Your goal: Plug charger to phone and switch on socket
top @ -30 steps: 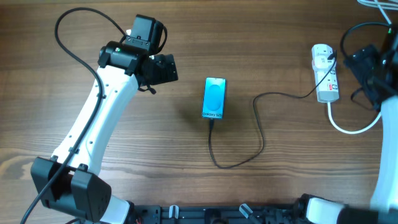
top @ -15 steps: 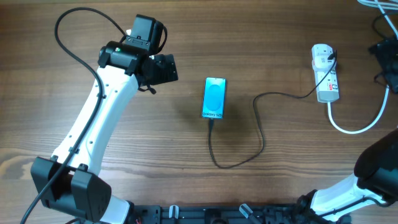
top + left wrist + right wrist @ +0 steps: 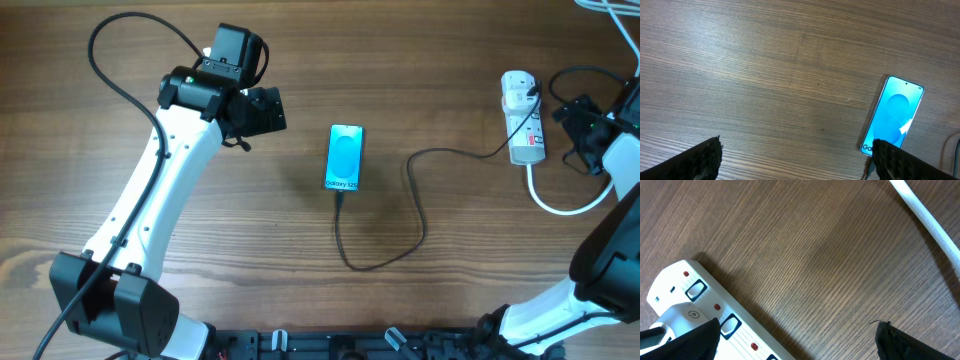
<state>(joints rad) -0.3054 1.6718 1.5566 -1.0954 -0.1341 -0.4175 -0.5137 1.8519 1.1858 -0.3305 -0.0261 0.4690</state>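
Right end effector (image 3: 797,349), jaws wide, is hovering beside the socket (image 3: 523,118); press its switch (image 3: 729,325) squarely with one fingertip.

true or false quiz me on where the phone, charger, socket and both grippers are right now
1. The phone lies flat with its teal screen up. True.
2. The left gripper holds the phone. False: it is open and empty, away from the phone.
3. The charger runs from the socket to the phone's lower end. True.
4. The right gripper is shut on the white cord. False: it is open near the socket and holds nothing.
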